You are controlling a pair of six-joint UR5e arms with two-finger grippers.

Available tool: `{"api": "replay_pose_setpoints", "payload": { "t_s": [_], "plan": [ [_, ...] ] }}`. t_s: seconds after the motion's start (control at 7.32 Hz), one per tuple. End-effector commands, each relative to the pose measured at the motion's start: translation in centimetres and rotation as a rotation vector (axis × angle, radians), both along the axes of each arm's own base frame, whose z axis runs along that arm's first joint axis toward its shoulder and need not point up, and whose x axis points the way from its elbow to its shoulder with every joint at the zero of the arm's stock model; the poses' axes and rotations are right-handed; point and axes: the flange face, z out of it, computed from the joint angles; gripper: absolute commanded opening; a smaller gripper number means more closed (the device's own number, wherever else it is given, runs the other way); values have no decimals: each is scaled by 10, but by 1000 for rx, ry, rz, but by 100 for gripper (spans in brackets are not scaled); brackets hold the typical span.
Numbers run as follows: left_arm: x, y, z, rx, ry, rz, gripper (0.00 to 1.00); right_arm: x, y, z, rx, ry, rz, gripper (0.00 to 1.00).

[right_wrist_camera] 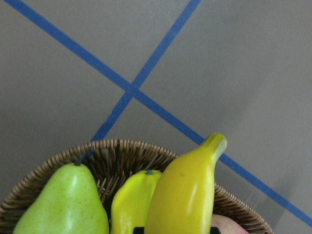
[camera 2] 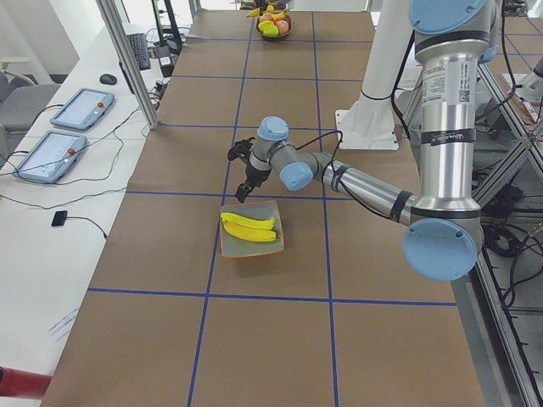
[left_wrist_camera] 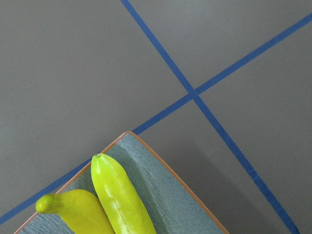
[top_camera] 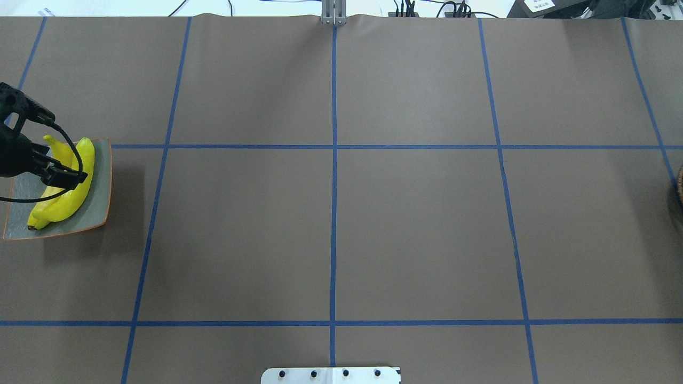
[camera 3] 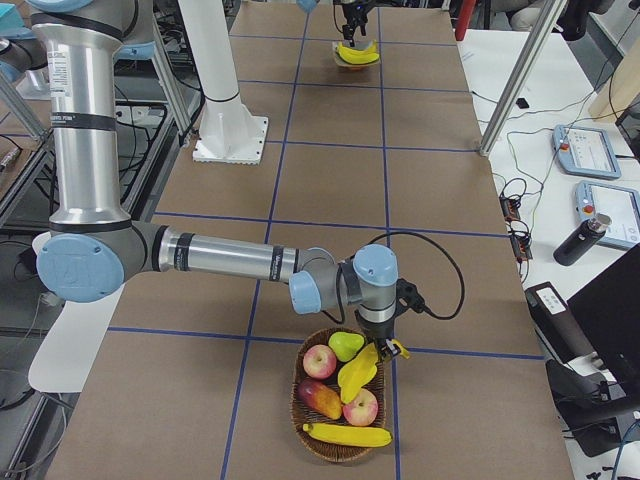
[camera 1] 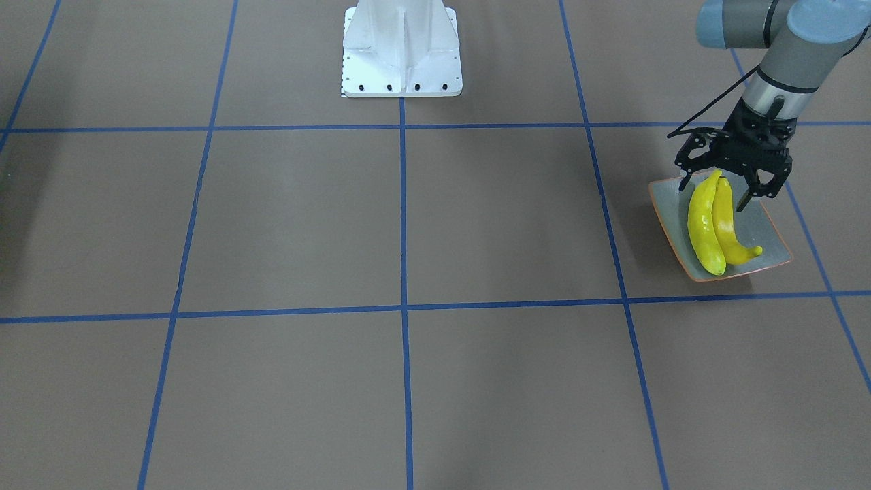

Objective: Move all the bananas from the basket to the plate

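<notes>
Two bananas lie side by side on the grey-green plate with its orange rim. My left gripper hovers open just above their far ends, holding nothing. The same bananas and a corner of the plate fill the bottom of the left wrist view. At the other end of the table, my right gripper reaches into the wicker basket and is shut on a tilted banana. Another banana lies at the basket's near edge.
The basket also holds a green pear, a small yellow fruit and red apples. Blue tape lines cross the brown table. The white robot base stands mid-table. Tablets and cables lie on a side bench.
</notes>
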Motion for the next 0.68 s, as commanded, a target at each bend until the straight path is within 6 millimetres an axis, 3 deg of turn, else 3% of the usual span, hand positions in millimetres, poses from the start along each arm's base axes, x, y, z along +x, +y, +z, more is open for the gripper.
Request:
{"api": "replay_pose_setpoints", "payload": {
  "t_s": [0.0, 0.14, 0.27, 0.55],
  "plan": [
    [1, -1, -3, 4, 4, -1, 100, -3, -27, -56, -20, -32, 95, 0],
    [2, -1, -4, 3, 6, -1, 100, -33, -45, -84, -61, -102, 155, 0],
    [6, -5, -12, -7, 26, -21, 100, -79, -63, -115, -89, -139, 181, 0],
    [14, -13, -31, -23, 70, -54, 100, -201, -90, -225, -177, -261, 293, 0]
  ]
}}
